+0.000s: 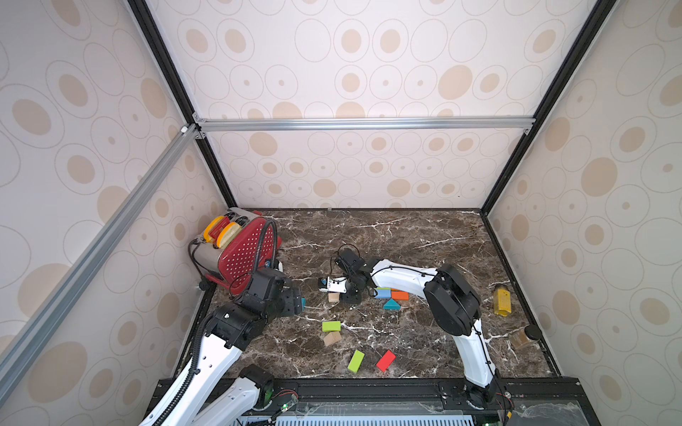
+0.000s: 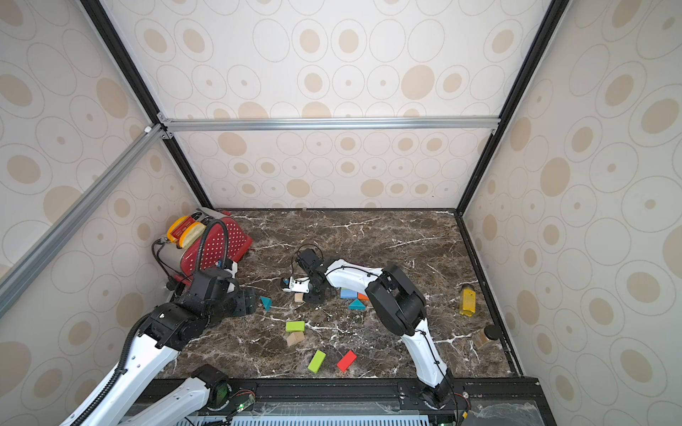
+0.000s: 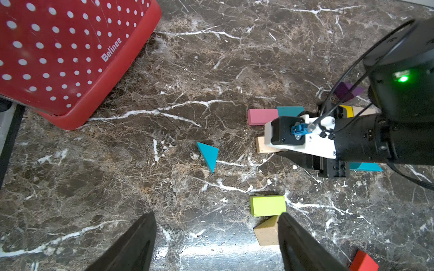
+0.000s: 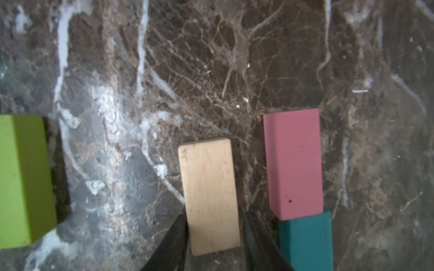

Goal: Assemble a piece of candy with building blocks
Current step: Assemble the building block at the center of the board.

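Observation:
Building blocks lie scattered on the marble table [image 1: 424, 236]. My right gripper [image 4: 215, 215] reaches down over a plain tan block [image 4: 210, 194] that lies flat between its fingers. One finger touches the block's side, the other stands a little off it, so the gripper is open. A pink block [image 4: 293, 164] and a teal block [image 4: 305, 239] lie end to end beside it. In both top views the tan block [image 1: 333, 297] shows under the right gripper [image 1: 343, 296]. My left gripper [image 3: 217, 244] is open and holds nothing, near a teal triangle [image 3: 209, 156], a green block [image 3: 267, 205] and a tan wedge [image 3: 266, 231].
A red perforated toaster [image 1: 247, 254] stands at the back left, behind the left arm. Blue [image 1: 383, 293] and orange [image 1: 399, 295] blocks and a teal triangle [image 1: 391, 305] lie under the right arm. Another green block [image 1: 355, 361] and a red one [image 1: 385, 360] lie near the front. A yellow bottle [image 1: 502, 301] and a black-lidded jar [image 1: 524, 337] stand at the right.

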`<state>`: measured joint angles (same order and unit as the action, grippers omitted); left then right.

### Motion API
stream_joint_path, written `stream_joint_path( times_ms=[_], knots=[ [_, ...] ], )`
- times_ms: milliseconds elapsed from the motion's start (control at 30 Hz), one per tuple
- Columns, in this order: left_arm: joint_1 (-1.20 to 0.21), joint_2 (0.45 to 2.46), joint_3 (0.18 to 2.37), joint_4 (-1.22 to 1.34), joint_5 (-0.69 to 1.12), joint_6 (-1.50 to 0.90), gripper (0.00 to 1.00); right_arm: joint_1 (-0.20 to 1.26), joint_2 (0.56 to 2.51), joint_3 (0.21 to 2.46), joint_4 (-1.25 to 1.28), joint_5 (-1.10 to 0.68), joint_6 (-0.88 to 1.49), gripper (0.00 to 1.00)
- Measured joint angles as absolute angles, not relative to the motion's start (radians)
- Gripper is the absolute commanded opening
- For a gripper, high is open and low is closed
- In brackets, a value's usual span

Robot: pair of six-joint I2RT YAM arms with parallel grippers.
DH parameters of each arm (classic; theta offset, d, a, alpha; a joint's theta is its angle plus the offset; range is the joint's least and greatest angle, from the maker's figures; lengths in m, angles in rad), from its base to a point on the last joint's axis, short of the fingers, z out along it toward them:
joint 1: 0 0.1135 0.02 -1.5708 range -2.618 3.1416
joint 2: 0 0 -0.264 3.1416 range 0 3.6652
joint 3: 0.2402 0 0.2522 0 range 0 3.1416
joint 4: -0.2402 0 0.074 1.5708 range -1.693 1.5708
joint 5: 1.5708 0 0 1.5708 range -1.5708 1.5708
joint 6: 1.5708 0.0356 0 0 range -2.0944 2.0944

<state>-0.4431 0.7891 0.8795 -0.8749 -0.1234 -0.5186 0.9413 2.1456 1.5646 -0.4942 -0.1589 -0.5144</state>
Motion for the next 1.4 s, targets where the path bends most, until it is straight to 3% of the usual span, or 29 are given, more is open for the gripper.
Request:
stream_joint_path(
  times_ms=[333,667,933,1400],
  knots=[
    [-0.443,0.789,0.879,-0.872,-0.121,-0.518,0.83,0.953,2.11,1.526,-0.486,-0.126,-0.442,0.6],
    [-0.443,0.785,0.879,-0.87,-0.12,-0.518,0.83,0.973,1.948,1.401,-0.445,-0.094,-0.036,0.65],
    [-0.443,0.781,0.878,-0.869,-0.117,-0.518,0.83,0.998,2.0,1.38,-0.434,-0.076,0.23,0.58],
    [-0.443,0.778,0.875,-0.869,-0.117,-0.518,0.83,1.003,2.094,1.478,-0.437,-0.024,0.456,0.45]
  ],
)
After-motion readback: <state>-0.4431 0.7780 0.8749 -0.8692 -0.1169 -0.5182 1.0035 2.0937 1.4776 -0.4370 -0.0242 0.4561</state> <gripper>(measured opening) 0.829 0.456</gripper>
